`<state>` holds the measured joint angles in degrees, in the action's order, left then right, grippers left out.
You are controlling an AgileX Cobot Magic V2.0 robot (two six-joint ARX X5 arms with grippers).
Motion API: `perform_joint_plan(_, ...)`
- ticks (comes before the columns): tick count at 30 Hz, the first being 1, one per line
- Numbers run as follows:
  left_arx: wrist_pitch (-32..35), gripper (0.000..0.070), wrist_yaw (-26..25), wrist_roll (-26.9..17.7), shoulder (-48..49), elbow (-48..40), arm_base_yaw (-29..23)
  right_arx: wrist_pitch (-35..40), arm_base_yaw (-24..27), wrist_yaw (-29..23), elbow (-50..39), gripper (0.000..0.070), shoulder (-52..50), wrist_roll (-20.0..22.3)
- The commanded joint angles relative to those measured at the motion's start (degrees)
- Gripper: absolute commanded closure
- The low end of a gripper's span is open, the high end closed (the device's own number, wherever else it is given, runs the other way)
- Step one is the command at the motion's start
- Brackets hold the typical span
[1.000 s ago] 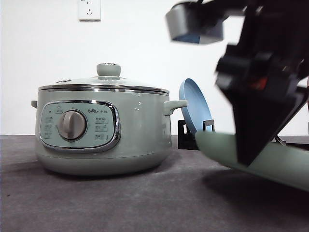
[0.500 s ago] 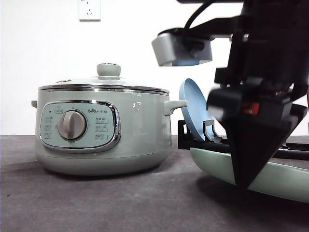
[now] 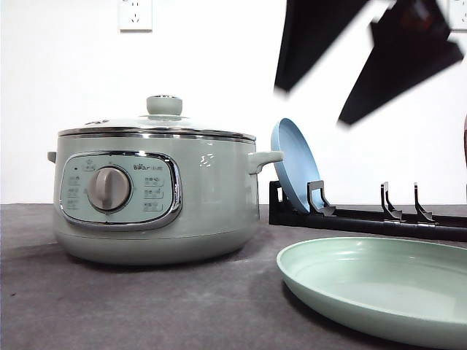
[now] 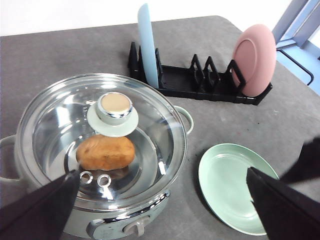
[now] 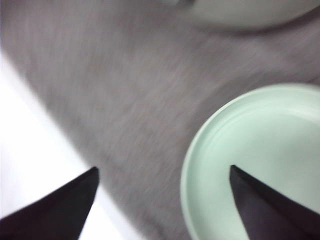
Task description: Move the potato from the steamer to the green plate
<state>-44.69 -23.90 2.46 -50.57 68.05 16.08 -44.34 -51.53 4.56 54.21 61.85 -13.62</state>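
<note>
right tool (image 3: 365, 84) at upper right of the front frame, black fingers spread wide apart, nothing between them, high above the green plate (image 3: 379, 288). in the right wrist frame, same fingers parted over blurred grey bench (image 5: 125, 90), plate rim at lower right. left tool (image 4: 165, 210) likewise spread open, fingertips at the lower corners of the left wrist frame, above the steamer (image 4: 95, 165). glass lid (image 4: 100, 140) seated on the steamer, potato (image 4: 105, 152) visible through it at centre-left, lying inside. green plate flat on the bench just beside the steamer, lower right. black rack (image 4: 200, 85) beyond, upper centre, holding an upright blue plate (image 4: 148, 45) and a pink plate (image 4: 255, 60).
</note>
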Motion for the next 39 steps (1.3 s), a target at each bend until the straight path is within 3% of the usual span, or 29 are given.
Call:
perform_joint_plan(1, 0.48, 0.0024, -0.20, -0.35, -0.37, 1.16, 0.44, -0.01, 2.19, 0.01, 1.71, 0.0109, -1.63, -0.79)
perform_joint_plan(4, 0.48, 0.0024, -0.20, -0.37, -0.37, 1.16, 0.73, -0.94, 7.81, 0.31, 2.54, 0.0069, -5.09, 0.03)
perform_joint_plan(8, 0.48, 0.0024, -0.20, -0.52, -0.37, 1.16, 0.94, -2.70, 16.06, 3.43, 2.52, 0.0067, -9.32, 2.53)
perform_joint_plan(13, 0.33, 0.0024, -0.20, -0.59, -0.37, 1.16, 0.94, -4.20, 25.59, 5.74, 2.45, 0.0067, -14.24, 8.03)
perform_joint_plan(19, -1.07, 0.0024, -0.19, -1.46, -0.37, 1.16, 0.95, -5.38, 33.12, 10.04, 2.37, 0.0067, -19.84, 9.79)
perform_joint_plan(29, -4.08, 0.0024, -0.13, -1.90, -4.25, 3.77, 1.20, -13.65, 35.72, 10.89, 2.35, 0.0067, -27.70, 10.06)
perform_joint_plan(34, -8.38, 0.0024, 0.40, -1.99, -11.56, 9.37, 1.23, -13.99, 35.72, 12.15, 2.35, 0.0068, -30.68, 8.20)
perform_joint_plan(39, -14.23, 0.0025, 4.60, -1.46, -21.49, 18.10, 1.32, -13.95, 35.70, 12.17, 2.35, 0.0068, -31.67, 7.84)
